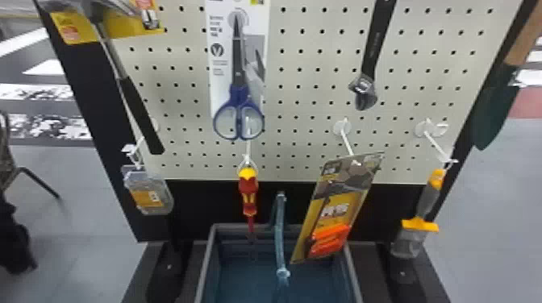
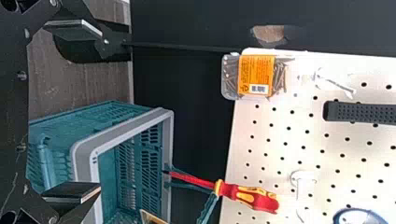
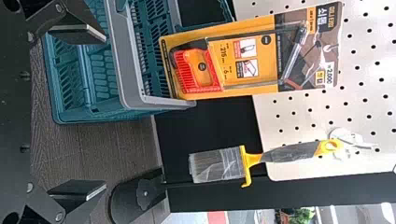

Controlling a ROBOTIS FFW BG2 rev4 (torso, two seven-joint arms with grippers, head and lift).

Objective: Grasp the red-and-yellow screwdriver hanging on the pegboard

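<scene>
The red-and-yellow screwdriver (image 1: 249, 189) hangs tip-down from a hook (image 1: 248, 149) near the pegboard's (image 1: 310, 100) bottom edge, presumably to leave its handle (image 2: 252, 196) graspable. The left end effector (image 2: 100, 112) and right end effector (image 3: 105, 112) are open, empty.

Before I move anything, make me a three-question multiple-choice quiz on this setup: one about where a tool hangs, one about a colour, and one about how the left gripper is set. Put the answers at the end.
1. Which tool hangs right above the red-and-yellow screwdriver?
A. paintbrush
B. scissors
C. adjustable wrench

2. What colour are the handles of the scissors?
A. green
B. orange
C. blue

3. How is the left gripper set?
A. open
B. shut on the screwdriver
C. shut on nothing

Answers:
1. B: the head view shows them on the pegboard just over its handle.
2. C: both finger loops are blue.
3. A: its fingers stand wide apart, with nothing gripped.
</scene>
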